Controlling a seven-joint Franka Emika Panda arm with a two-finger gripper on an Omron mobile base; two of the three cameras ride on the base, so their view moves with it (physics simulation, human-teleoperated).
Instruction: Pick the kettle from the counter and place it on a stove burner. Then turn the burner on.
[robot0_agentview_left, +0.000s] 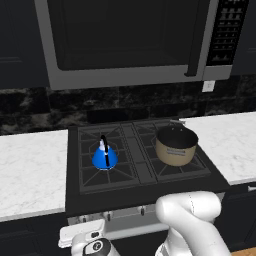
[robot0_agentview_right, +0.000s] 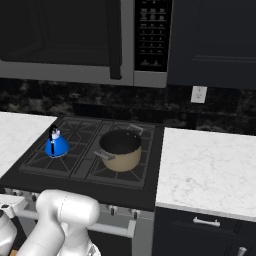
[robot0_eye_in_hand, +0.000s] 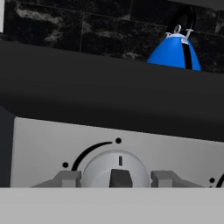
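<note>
Sitting on the front-left stove burner (robot0_agentview_left: 105, 165), the kettle (robot0_agentview_left: 104, 156) stands upright (beige pot (robot0_agentview_left: 176, 145) beside it) while the gripper (robot0_eye_in_hand: 116, 178) flanks a grey knob (robot0_eye_in_hand: 114, 169), fingers apart, not visibly clamping.

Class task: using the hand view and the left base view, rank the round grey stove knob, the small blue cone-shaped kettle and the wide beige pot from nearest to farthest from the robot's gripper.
1. Round grey stove knob: right between the gripper fingers, on the stove's front panel.
2. Small blue cone-shaped kettle: on the front-left burner, above and behind the knob.
3. Wide beige pot: on the right-hand burner, farthest off.
</note>
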